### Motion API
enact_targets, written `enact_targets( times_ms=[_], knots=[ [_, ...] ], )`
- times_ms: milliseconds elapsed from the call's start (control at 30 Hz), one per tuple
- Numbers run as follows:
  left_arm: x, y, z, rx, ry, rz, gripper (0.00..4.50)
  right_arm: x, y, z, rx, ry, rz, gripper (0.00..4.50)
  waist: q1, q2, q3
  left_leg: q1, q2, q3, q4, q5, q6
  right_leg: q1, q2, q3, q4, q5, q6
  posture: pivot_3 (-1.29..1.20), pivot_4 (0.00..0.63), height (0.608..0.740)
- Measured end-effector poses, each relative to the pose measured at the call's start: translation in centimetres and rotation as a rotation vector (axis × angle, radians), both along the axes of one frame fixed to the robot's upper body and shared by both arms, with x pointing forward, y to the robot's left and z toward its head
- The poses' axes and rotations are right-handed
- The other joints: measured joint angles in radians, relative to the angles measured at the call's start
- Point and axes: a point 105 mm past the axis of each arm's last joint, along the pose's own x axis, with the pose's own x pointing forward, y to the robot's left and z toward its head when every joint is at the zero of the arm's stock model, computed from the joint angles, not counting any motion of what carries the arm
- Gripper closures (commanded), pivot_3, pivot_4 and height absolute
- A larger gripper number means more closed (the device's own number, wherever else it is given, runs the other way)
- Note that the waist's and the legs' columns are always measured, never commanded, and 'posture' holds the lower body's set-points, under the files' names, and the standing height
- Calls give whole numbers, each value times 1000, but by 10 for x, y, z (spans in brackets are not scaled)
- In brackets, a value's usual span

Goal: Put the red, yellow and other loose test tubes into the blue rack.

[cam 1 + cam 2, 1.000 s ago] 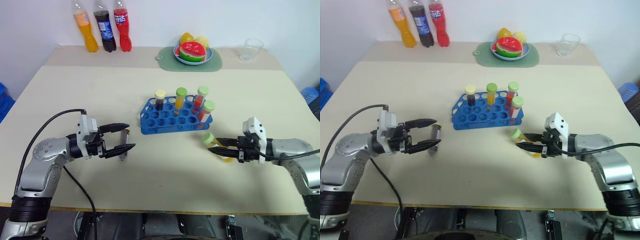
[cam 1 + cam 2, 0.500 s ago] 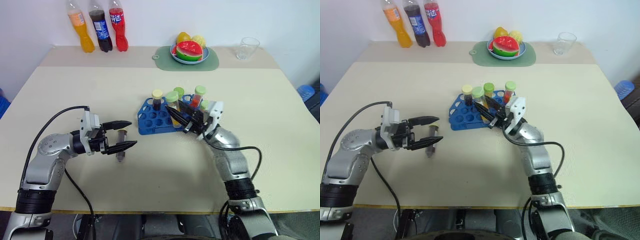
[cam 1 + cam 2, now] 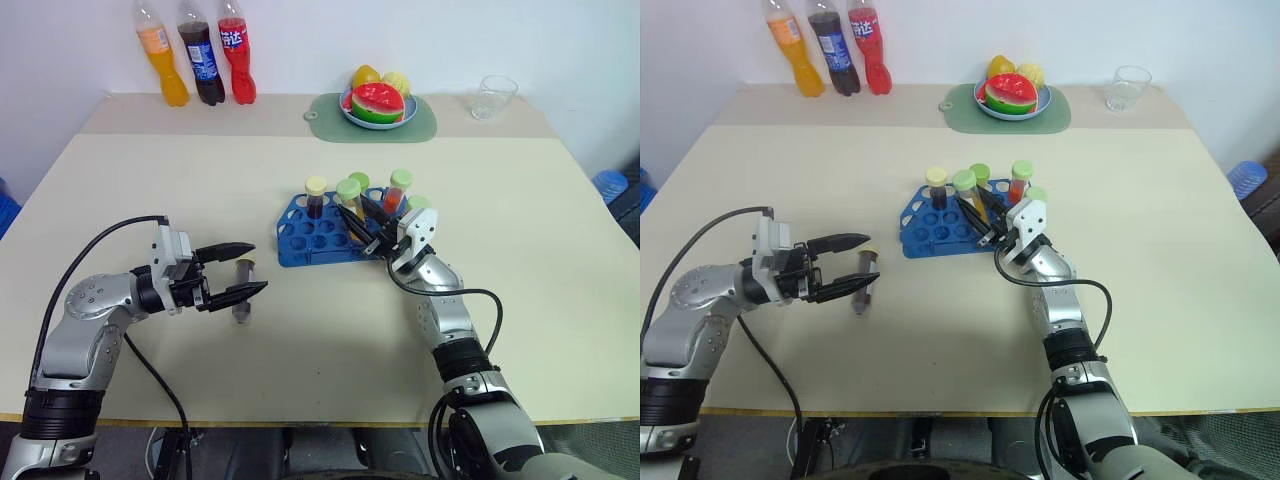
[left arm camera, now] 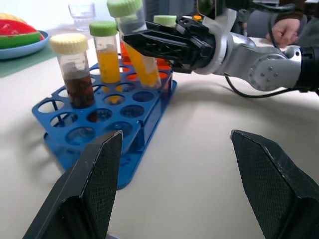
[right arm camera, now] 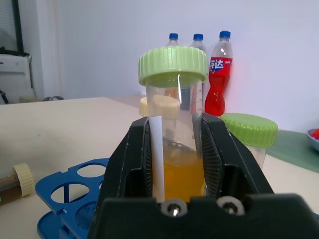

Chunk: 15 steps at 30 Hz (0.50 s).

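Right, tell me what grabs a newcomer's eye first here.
The right gripper, shut on a yellow test tube with a green cap, holds it tilted over the blue rack at the table's middle. To the rack's left, the left gripper stands open around a dark brown test tube lying on the table.
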Motion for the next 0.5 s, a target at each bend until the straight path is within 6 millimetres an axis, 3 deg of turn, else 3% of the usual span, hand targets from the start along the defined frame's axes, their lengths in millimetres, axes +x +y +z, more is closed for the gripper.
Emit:
enact_targets(
  times_ms=[100, 200, 267, 333, 500],
  knots=[
    [1, 0, 0, -4, 2, 10, 920, 0, 1, -3, 54, 12, -4, 3398, -2, 0, 0, 1, 0, -1, 0, 0, 0, 0, 0, 0, 0, 0, 0, 0, 150, 740],
    [0, -1, 1, -14, 4, 11, 920, 1, -2, -8, 91, 33, -7, 2194, -3, 0, 0, 1, 0, -1, 0, 0, 0, 1, 0, 0, 0, 0, 0, 0, 150, 740],
    [-1, -2, 2, -27, 7, 15, 920, 2, -5, -22, 89, 80, -22, 1121, -1, 1, 0, 1, 0, -2, 0, 0, 0, 0, 0, 0, 0, 0, 0, 0, 150, 740],
    [-1, -1, 2, -41, 22, 25, 920, 0, -6, -22, 74, 58, -28, 108, -3, 1, 0, 1, 0, -2, -1, 0, 0, 0, 0, 0, 0, 0, 0, 0, 150, 740],
    [2, 2, 8, -95, 35, 66, 920, -9, -15, -17, -34, -23, -41, 108, -2, 2, 1, 0, 0, -2, -1, 0, 0, 0, -1, 0, 0, 0, 0, 0, 150, 740]
  ],
)
